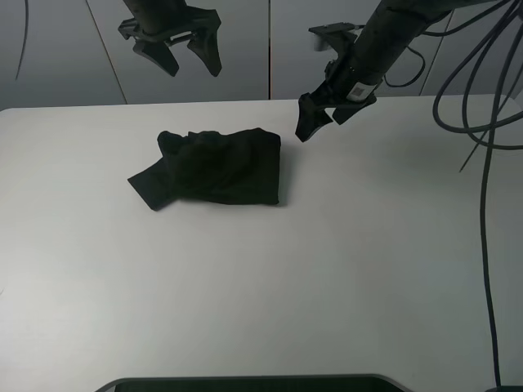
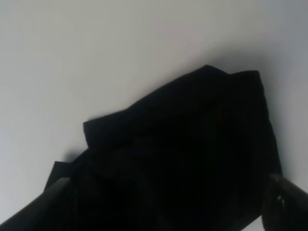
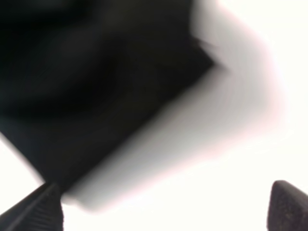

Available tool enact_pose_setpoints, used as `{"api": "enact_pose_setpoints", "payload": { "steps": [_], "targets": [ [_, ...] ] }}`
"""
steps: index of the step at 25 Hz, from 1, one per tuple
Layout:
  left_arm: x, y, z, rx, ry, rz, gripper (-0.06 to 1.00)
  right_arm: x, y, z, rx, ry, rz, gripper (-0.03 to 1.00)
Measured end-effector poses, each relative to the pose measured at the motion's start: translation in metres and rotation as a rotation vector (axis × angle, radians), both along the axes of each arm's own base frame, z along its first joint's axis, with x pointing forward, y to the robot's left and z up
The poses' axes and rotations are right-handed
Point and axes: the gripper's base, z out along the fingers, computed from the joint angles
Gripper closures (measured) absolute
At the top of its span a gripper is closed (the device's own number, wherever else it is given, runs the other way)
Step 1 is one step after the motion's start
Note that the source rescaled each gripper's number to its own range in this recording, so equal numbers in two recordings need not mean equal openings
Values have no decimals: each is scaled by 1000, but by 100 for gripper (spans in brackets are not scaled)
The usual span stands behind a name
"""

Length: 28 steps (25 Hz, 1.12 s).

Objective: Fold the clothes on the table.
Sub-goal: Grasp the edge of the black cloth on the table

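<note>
A black garment (image 1: 214,168) lies bunched and partly folded on the white table (image 1: 327,269), left of centre, with a flap sticking out at its lower left. It fills much of the left wrist view (image 2: 183,159) and the upper left of the blurred right wrist view (image 3: 86,77). My left gripper (image 1: 181,51) hangs open and empty high above the table's back edge, behind the garment. My right gripper (image 1: 323,117) is open and empty, just off the garment's back right corner, a little above the table.
Black cables (image 1: 482,122) hang down at the right side of the table. A dark edge (image 1: 245,382) runs along the front of the table. Grey wall panels stand behind.
</note>
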Motion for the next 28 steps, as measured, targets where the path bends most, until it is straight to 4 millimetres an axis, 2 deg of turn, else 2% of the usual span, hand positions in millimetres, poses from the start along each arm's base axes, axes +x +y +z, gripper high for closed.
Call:
{"api": "enact_pose_setpoints", "payload": {
  "steps": [5, 8, 11, 14, 19, 28],
  "targets": [
    [-28, -40, -1, 64, -40, -106, -5, 13, -62, 4, -29, 23, -175, -3],
    [-40, -53, -3, 103, -60, -138, -5, 17, -99, 3, -34, 40, -270, -3],
    [-47, -55, -16, 147, -34, -146, -5, 19, -129, 4, -28, 51, -363, -3],
    [-51, -49, -38, 226, 7, -148, -5, 18, -151, 5, -17, 58, -435, -3],
    [-49, -37, -69, 374, 26, -129, -5, 19, -154, 6, 39, 64, -472, -3],
    [-51, -40, -85, 369, 78, -129, -5, 19, -149, 8, 95, 82, -476, -3]
  ]
}}
